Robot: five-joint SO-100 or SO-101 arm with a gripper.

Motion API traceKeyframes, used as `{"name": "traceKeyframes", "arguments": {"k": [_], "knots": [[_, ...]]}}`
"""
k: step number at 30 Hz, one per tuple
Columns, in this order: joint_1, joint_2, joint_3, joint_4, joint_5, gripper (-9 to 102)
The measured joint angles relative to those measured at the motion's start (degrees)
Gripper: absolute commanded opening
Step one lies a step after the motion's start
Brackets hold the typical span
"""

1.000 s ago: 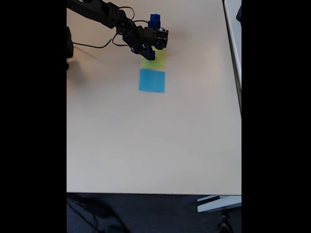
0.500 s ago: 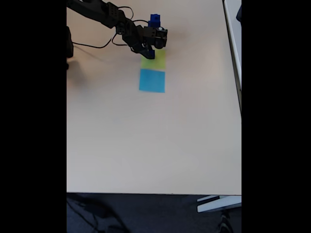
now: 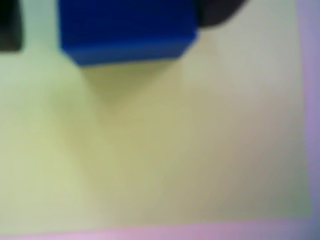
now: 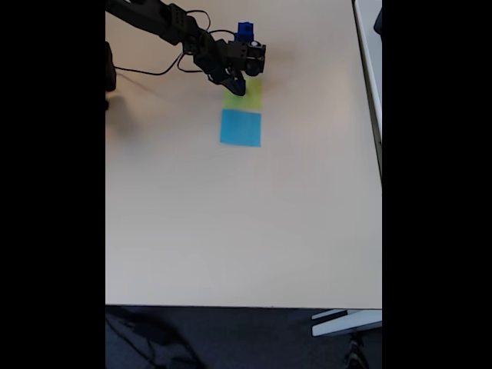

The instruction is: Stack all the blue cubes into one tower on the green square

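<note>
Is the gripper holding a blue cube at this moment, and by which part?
Cannot be told. In the wrist view a blue cube sits between dark finger shapes above the green square, but contact is blurred.

Just under your claw (image 4: pixel 237 86), the blue cube (image 3: pixel 127 27) looks smooth, matt and solid. The green square (image 3: pixel 165 150) beneath it reads as flat matt paper; the tabletop (image 4: pixel 246 223) around it looks smooth and faintly sheened.

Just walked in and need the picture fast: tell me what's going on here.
A single robot arm reaches over the green square, its gripper low above the paper. In the wrist view a blue cube sits between the dark fingers over the yellow-green sheet. Another blue cube shows just beyond the arm. A light-blue square lies beside the green one on the table.
</note>
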Motion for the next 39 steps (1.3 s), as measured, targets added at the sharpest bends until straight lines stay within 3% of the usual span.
{"name": "traceKeyframes", "arguments": {"k": [20, 29, 34, 39], "knots": [[1.1, 3.5, -10.5, -1.4, -14.0, 25], [-1.3, 4.1, -28.9, 15.4, -15.8, 15], [-4.8, 4.3, -33.0, 24.8, -6.6, 15], [-7.3, 4.3, -33.0, 27.2, 1.8, 16]]}}
